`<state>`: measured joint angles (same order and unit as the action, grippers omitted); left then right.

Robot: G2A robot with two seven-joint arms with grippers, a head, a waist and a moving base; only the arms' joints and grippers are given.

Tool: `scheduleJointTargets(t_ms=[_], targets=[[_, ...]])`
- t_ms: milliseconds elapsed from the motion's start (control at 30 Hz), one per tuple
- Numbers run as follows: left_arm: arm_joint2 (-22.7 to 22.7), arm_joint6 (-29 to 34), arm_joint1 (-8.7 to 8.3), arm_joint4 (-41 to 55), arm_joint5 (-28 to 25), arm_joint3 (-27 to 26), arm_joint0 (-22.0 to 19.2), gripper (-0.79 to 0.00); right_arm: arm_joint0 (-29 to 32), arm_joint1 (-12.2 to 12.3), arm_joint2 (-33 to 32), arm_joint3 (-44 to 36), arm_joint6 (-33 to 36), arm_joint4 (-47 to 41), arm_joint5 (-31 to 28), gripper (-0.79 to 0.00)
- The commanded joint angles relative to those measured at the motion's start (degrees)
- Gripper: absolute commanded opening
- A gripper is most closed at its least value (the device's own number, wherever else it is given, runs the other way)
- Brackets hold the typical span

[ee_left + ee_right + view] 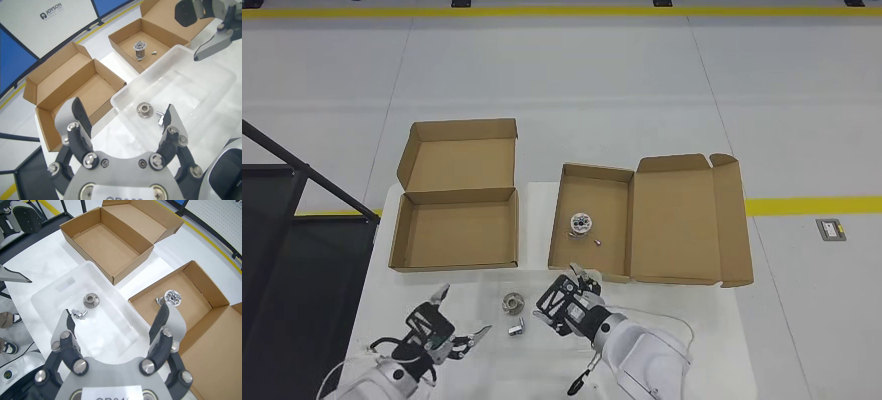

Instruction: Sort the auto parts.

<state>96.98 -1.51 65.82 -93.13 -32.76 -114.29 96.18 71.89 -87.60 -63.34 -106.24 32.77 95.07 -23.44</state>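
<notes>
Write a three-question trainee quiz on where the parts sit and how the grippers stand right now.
1. True or false: the left box holds a metal part.
2. How many metal parts lie in the clear tray? A) none B) two C) five
3. Fill in: the left gripper and the right gripper are both ____.

Key:
1. False, it is empty.
2. B, a round flange and a small bracket.
3. Open.

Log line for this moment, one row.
left gripper: open | right gripper: open | tray: flange, clip | right box: round part, screws
</notes>
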Motion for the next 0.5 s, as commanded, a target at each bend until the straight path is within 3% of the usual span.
scheduleJointTargets(t_ms=[0, 267, 467], targets=[[-0.78, 1.27, -0.30, -2.60, -2.50, -0.27, -1.37, 0.000, 2.11, 0.42, -0.68, -0.35, -3.64, 0.54, -0.41, 0.000], [-4.37, 5.71, -1.42, -9.52, -13.95, -0.01, -7.01, 0.000, 10.34, 2.76, -2.97, -6.44, -16.62, 5.29, -10.08, 0.000], [-4.47, 5.90, -1.45, -9.63, -14.13, -0.20, -7.20, 0.000, 11.00, 3.07, -3.47, -6.65, -16.35, 5.63, -11.54, 0.000]])
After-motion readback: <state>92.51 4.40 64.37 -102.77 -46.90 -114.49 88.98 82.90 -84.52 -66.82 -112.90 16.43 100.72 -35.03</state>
